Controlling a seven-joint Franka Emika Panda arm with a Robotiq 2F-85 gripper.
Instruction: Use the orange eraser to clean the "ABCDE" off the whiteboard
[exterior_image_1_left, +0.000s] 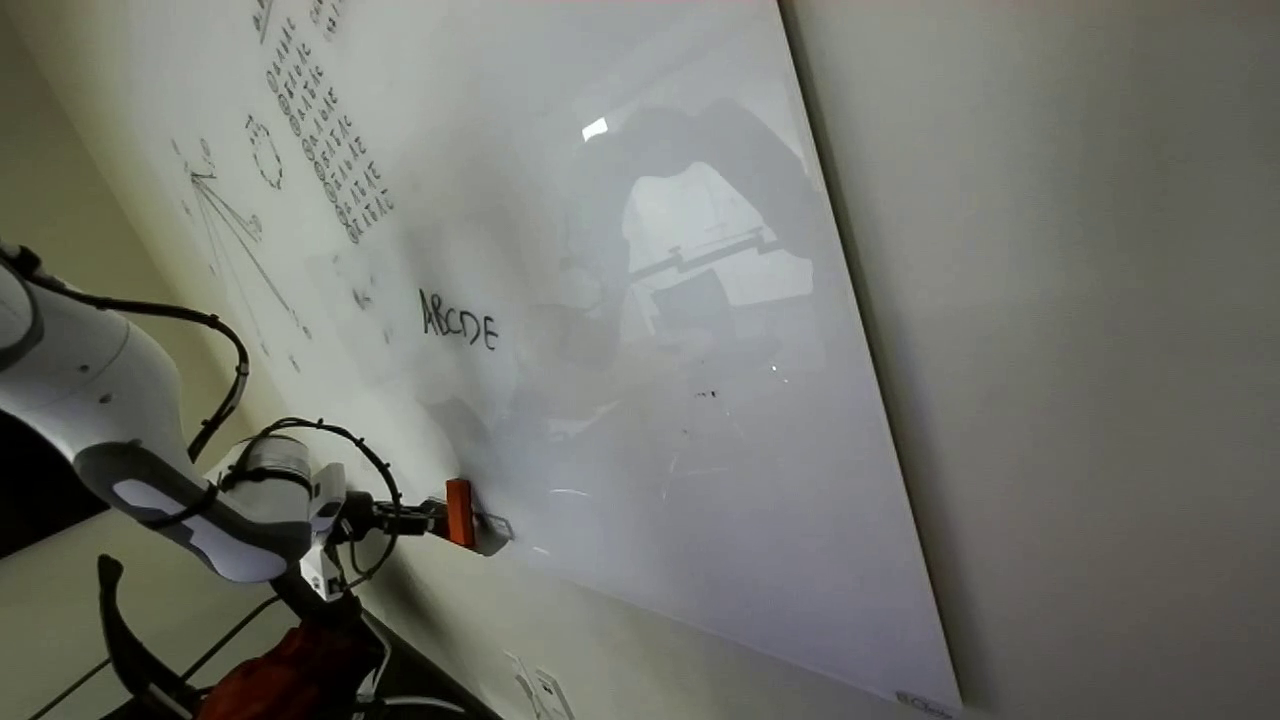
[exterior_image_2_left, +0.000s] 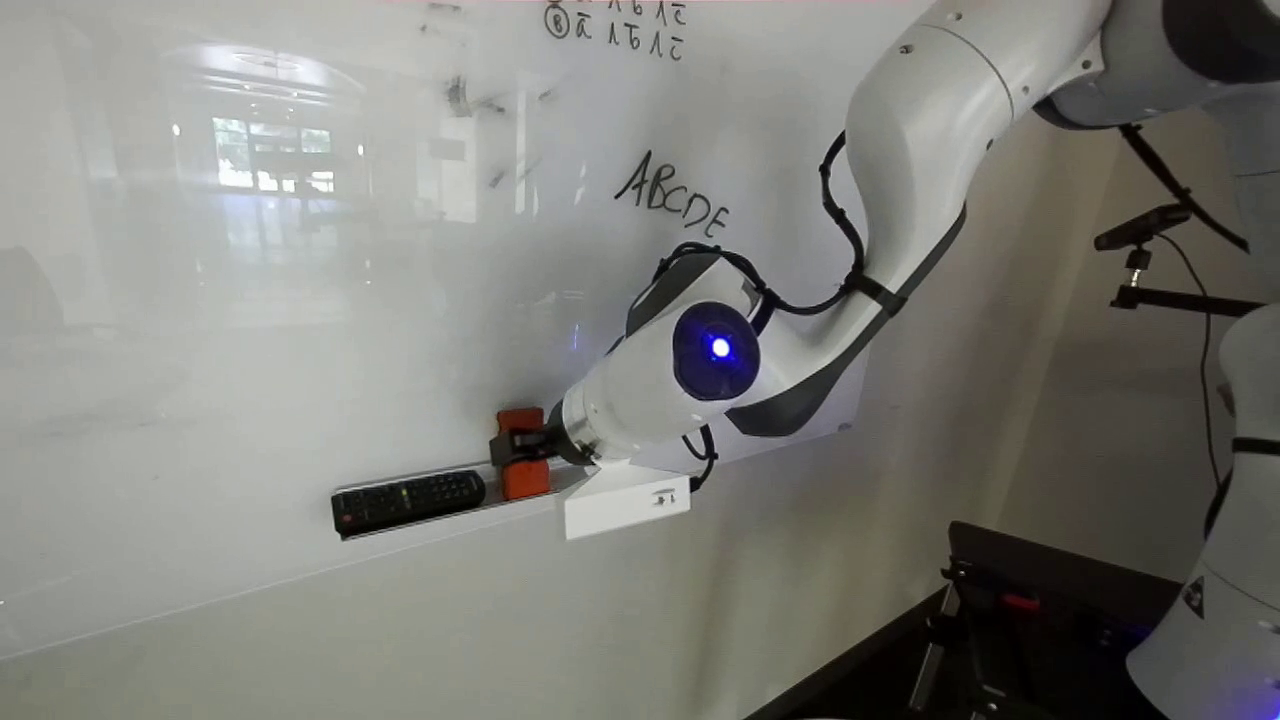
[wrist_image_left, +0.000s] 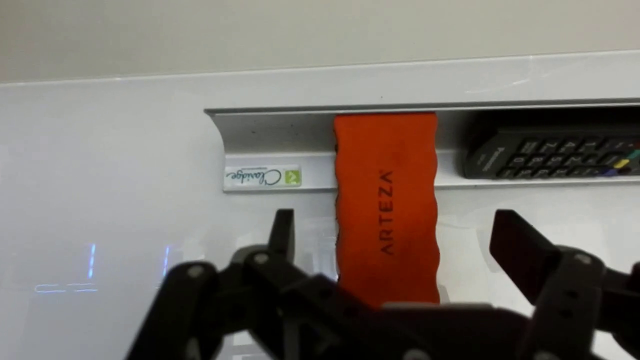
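"Facing the whiteboard (exterior_image_2_left: 300, 400), what's left of the orange eraser (exterior_image_2_left: 524, 483)?"

"A black remote (exterior_image_2_left: 408, 503), in the tray (wrist_image_left: 280, 135), just beside it."

"And the gripper (wrist_image_left: 392, 232)?"

"Its fingers (wrist_image_left: 525, 255) stand wide apart, one at each side of the eraser, gaps showing; it has hold of nothing. How deep they reach around it is hard to judge from here."

"The eraser itself?"

"On end, its foot in that tray."

"And right of it?"

"Higher up, ABCDE (exterior_image_2_left: 672, 195), all five letters legible; then the arm (exterior_image_2_left: 920, 140), farther over."
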